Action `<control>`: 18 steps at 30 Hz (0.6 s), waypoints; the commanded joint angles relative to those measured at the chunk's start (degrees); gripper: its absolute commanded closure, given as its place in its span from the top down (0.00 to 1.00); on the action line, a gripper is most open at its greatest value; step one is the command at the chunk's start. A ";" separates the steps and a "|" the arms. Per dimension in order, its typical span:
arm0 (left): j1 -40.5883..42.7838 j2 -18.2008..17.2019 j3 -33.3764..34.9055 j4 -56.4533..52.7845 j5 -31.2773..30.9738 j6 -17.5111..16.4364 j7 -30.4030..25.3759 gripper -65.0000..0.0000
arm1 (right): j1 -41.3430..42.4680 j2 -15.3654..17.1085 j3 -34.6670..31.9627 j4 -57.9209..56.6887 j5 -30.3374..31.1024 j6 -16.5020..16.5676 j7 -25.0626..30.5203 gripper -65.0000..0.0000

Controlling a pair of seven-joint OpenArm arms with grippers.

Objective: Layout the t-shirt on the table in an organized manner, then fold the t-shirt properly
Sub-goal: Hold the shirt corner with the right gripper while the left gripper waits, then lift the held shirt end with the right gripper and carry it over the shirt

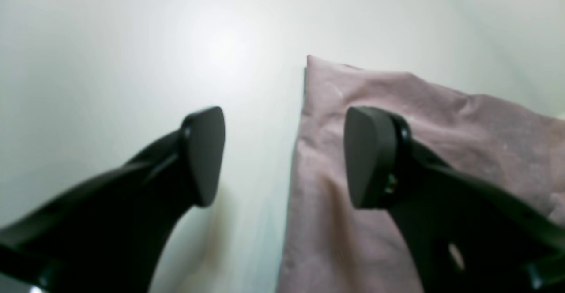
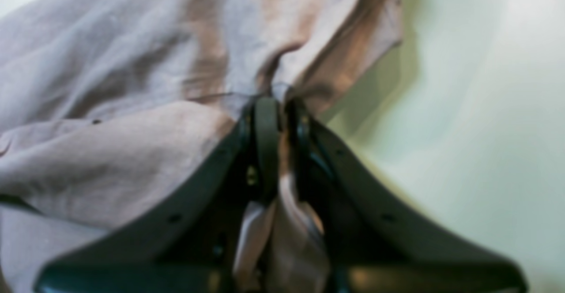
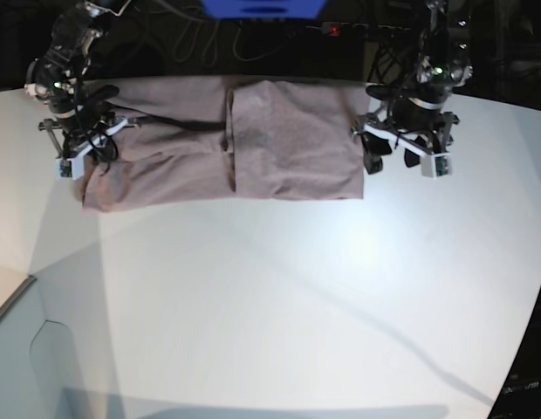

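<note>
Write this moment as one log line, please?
left gripper: open, straddling t-shirt edge | right gripper: shut on t-shirt fabric | t-shirt: partly folded on table

Left gripper (image 1: 284, 156) hangs jaws spread wide; right gripper (image 2: 278, 112) pinched tight on the t-shirt (image 2: 132, 85).

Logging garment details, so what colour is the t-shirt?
Plain dusty pink-mauve t-shirt, no print; clearest in the base view.

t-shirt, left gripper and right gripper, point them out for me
t-shirt (image 3: 288, 144), base view, flat folded panel
left gripper (image 1: 284, 156), left wrist view, gap between open fingertips
right gripper (image 2: 282, 107), right wrist view, fingertips pinching cloth
</note>
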 commanded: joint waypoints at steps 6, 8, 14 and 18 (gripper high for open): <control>-0.21 -0.29 -0.11 0.85 -0.06 -0.29 -1.16 0.26 | 0.16 -1.01 0.00 5.25 0.98 0.82 1.44 0.00; -0.21 -0.29 -0.11 0.85 -0.06 -0.29 -1.16 0.13 | 0.07 -1.19 0.00 6.22 0.98 0.82 1.26 0.00; -0.21 -0.29 -0.11 0.76 0.02 -0.29 -1.16 0.01 | -1.60 -1.28 -2.46 7.89 0.98 0.82 1.53 0.00; -0.21 -0.29 -0.11 0.76 0.02 -0.29 -1.16 0.00 | -3.44 -1.63 -5.09 10.96 0.98 0.82 1.53 0.00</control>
